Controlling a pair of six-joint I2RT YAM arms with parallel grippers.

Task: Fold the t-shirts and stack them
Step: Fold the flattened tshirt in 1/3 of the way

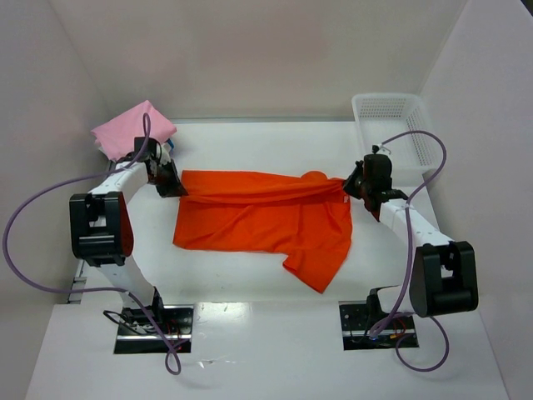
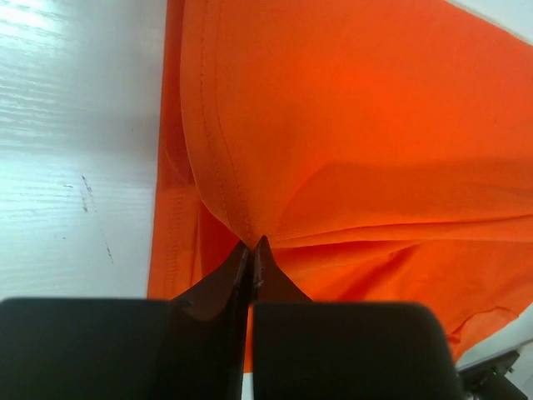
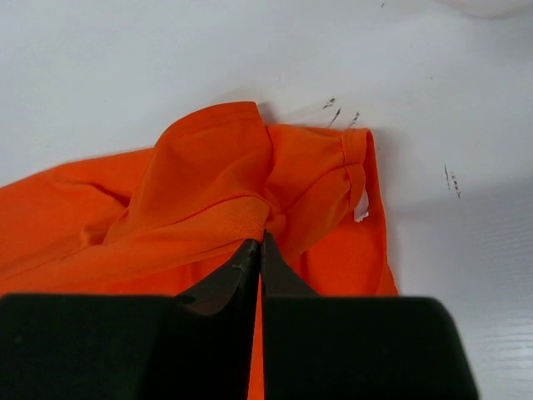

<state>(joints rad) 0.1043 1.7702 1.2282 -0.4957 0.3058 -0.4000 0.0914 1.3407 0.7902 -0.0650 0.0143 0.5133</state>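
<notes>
Left gripper (image 2: 251, 244) pinches orange shirt (image 1: 258, 218) at its left edge, right gripper (image 3: 261, 240) its right; pull the fold taut, lower evenly.

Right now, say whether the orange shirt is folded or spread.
Partly folded: the orange shirt has its far edge doubled over, sleeve out.

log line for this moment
left gripper: shut on orange t-shirt | right gripper: shut on orange t-shirt | pink t-shirt: far left
</notes>
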